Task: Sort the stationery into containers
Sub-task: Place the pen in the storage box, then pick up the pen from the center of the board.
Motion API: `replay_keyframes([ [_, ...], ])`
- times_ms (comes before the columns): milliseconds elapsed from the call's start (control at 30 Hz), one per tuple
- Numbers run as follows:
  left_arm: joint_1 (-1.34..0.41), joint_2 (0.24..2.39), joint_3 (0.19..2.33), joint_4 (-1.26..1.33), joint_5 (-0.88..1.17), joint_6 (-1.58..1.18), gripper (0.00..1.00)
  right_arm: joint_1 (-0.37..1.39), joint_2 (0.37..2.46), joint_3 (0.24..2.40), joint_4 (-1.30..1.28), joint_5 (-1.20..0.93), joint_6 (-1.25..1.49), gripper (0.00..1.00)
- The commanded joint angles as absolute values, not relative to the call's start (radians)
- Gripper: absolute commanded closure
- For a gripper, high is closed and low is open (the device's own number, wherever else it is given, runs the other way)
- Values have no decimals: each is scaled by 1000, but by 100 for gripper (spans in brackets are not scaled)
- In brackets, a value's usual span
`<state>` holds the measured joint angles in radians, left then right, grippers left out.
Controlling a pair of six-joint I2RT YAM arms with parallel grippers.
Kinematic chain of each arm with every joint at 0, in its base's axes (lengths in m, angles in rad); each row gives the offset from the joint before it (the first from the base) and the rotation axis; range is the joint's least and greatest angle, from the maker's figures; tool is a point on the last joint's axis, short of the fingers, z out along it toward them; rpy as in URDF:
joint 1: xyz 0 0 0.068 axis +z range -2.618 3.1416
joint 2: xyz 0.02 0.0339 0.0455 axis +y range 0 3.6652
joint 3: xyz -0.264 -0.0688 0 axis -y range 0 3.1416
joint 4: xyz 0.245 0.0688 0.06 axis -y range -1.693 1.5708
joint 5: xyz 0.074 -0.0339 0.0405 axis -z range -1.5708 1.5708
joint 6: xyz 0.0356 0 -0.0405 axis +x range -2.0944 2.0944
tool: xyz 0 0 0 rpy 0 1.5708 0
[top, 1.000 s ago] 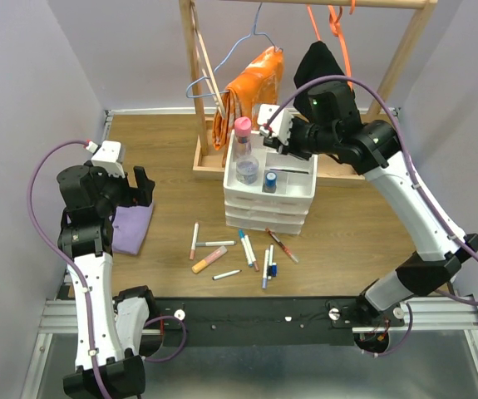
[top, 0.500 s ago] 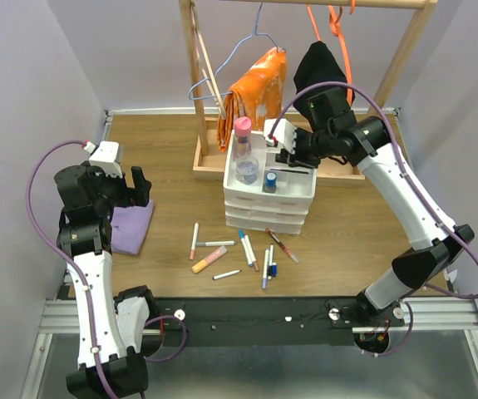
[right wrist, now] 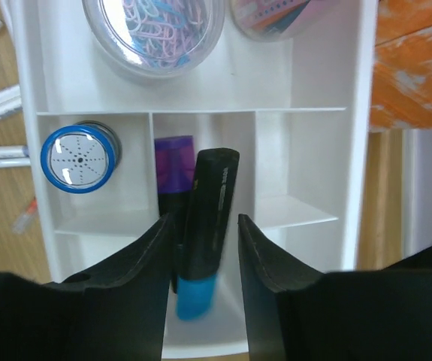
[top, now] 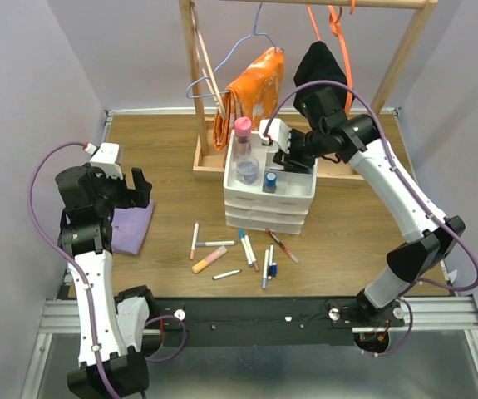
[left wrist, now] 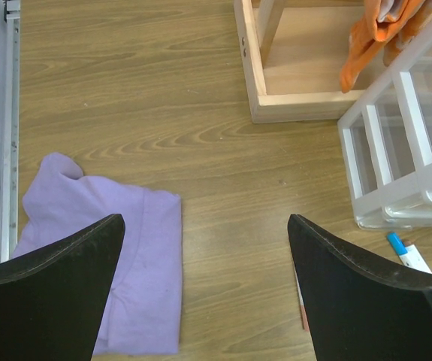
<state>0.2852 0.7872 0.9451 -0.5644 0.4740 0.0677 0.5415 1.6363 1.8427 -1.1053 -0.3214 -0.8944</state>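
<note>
A black marker with a blue end (right wrist: pixel 209 188) is being released from the jaws of the right gripper (right wrist: pixel 202 224) lengthwise over the middle compartment of the white divided tray (right wrist: pixel 313 150), apparently to be laid beside the purple marker (right wrist: pixel 170 159) there. The left gripper (left wrist: pixel 204 222), jaws wide apart, is parked over the purple cloth (left wrist: pixel 125 256), presumably out of the way.

A black marker (right wrist: pixel 209 218), purple marker (right wrist: pixel 173 159), white tray (right wrist: pixel 312 158).
</note>
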Motion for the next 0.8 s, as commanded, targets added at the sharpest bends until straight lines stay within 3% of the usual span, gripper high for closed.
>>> replay_keyframes([
  [0,290,762,914,-526,520,68,1,545,1657,1972,-1155,-328,-861,52],
  [200,288,758,906,-485,546,66,1,600,1655,2154,-1302,-373,-885,48],
  [367,290,796,965,-466,543,3,1,872,1611,2074,-1204,-267,-861,46],
  [567,290,854,1045,-488,436,-87,1,1032,1785,2190,-1131,-359,-742,50],
  [767,290,871,1089,-511,339,-129,1,1134,1830,1933,-922,-417,-767,52],
])
